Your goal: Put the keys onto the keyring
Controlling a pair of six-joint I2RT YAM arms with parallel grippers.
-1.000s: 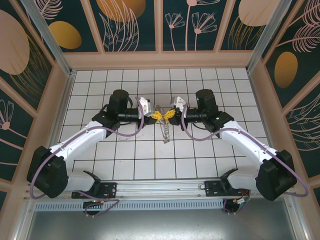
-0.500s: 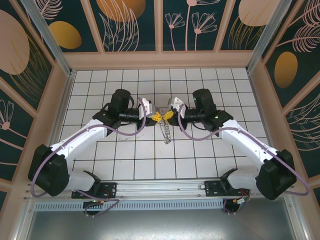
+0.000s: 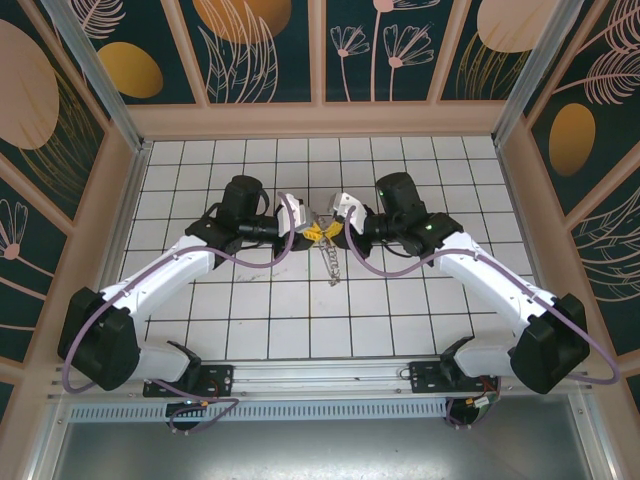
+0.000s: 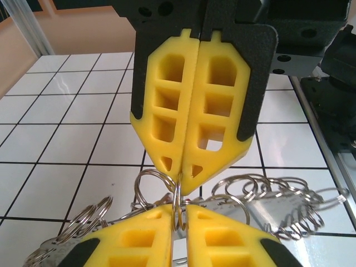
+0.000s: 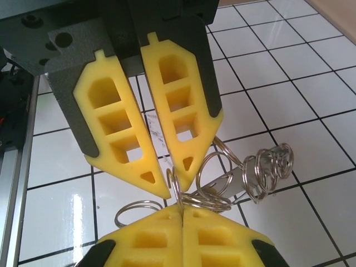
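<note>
White tiles with dark grid lines cover the table (image 3: 200, 300), which is closed in by a pale wooden rim (image 3: 320, 120) at the far side and along both flanks, with a metal rail (image 3: 320, 372) carrying the 2 arm bases at the near edge; above the rim stand dark panels (image 3: 265, 50) painted with leaves, flowers and orange ovals. Both arms reach inward and meet tip to tip over the middle of the table, and bare tiles lie open on every side of them: far rows toward the rim, wide stretches left and right, and several rows toward the rail. The left pincer (image 5: 173, 189) has its yellow pads slightly apart, a narrow wedge of gap between them with 1 small wire ring standing in it. The right pincer (image 4: 181, 177) is pressed closed, pads flush, nipping a small ring at its tip. These rings belong to the keyring (image 3: 329, 262), which trails from the 2 tips toward the near side, its grey band fringed with wire loops; whether its lower end touches the tiles I cannot tell
</note>
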